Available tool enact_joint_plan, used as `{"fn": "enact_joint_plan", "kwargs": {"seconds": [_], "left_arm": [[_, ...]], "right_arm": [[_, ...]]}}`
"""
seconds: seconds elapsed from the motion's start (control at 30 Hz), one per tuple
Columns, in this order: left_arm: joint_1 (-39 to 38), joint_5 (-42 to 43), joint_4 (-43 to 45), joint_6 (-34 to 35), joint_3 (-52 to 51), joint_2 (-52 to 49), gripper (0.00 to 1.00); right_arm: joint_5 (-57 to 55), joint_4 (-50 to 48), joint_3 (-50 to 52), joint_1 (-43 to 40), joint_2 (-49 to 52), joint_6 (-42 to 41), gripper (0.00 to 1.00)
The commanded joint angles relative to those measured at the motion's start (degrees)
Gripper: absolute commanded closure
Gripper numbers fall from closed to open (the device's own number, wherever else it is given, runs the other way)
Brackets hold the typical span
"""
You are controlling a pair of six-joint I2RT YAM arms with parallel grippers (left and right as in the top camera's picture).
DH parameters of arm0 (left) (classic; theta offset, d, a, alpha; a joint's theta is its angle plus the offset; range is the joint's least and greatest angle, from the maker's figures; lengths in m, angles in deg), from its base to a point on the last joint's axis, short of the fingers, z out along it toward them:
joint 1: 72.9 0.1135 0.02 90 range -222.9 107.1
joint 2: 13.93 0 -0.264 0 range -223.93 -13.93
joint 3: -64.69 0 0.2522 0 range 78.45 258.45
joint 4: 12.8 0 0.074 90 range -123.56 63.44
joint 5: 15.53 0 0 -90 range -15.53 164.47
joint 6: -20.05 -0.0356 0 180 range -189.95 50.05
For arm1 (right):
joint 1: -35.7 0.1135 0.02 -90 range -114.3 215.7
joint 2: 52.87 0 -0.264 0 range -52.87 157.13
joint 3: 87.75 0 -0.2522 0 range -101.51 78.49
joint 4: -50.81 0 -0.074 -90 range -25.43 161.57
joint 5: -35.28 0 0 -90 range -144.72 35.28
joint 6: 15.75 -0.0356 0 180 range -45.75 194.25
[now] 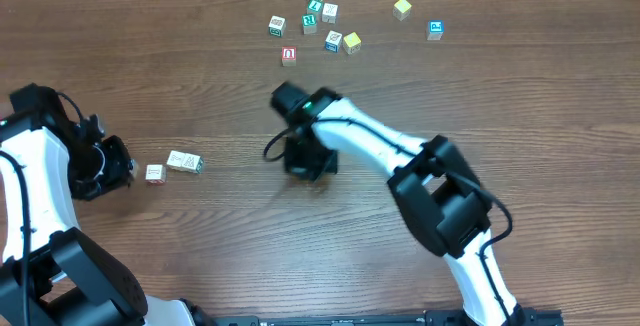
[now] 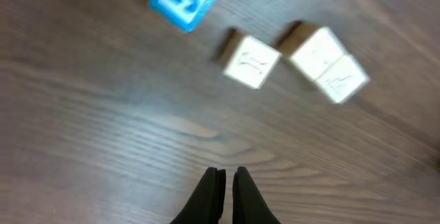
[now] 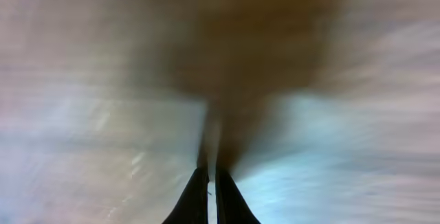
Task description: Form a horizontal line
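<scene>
Nearest to me, the left gripper [image 2: 225,172] sat clenched, its fingers pressed together on nothing, over the brown wooden table [image 1: 230,256]. Just ahead of it, in its wrist view, I logged the line [image 2: 254,58] as unfinished. A blue cube [image 2: 182,1] marked with a 5 lay at one end. After a gap came a single pale cube [image 2: 249,64], then a smaller gap, then a pale pair [image 2: 328,64] touching side by side. All four ran along one slant in that view, and none touched the gripper. From overhead I placed the single cube and the pair just right of the left gripper, on the left part of the table. I could not make out the blue cube from above. Farther out, around mid-table, the right gripper [image 3: 212,176] stood well apart from the line. Its wrist view was badly smeared, yet the two dark fingers showed tight together with nothing between them. Beyond it, near the far edge, I noted loose cubes [image 1: 315,6] scattered about. A red-faced cube [image 1: 289,55] lay closest to the arm, with a yellow cube [image 1: 351,43] just right of it. A second yellow cube [image 1: 402,8] lay farther back, and another blue-faced cube [image 1: 435,30] sat at the right end.
</scene>
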Motion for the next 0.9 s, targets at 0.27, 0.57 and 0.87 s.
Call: {"fn": "enact_joint_plan", "kwargs": {"seconds": [0.27,0.57,0.87], "left_arm": [[-3.6,-6.8,15.7,2.7,-17.0,-0.3,0.96],[-3.7,-6.9,26.3,1.2,-22.5,-0.3,0.96],[-3.8,-3.0,29.5,1.2,-22.6,-0.3,0.96]], "right_arm": [[-6.1,-0.2,0.7,-7.8,0.5,0.2,0.92],[-6.4,-1.6,0.7,-6.9,0.5,0.2,0.88],[-6.4,-2.1,0.7,-6.9,0.5,0.2,0.87]]}}
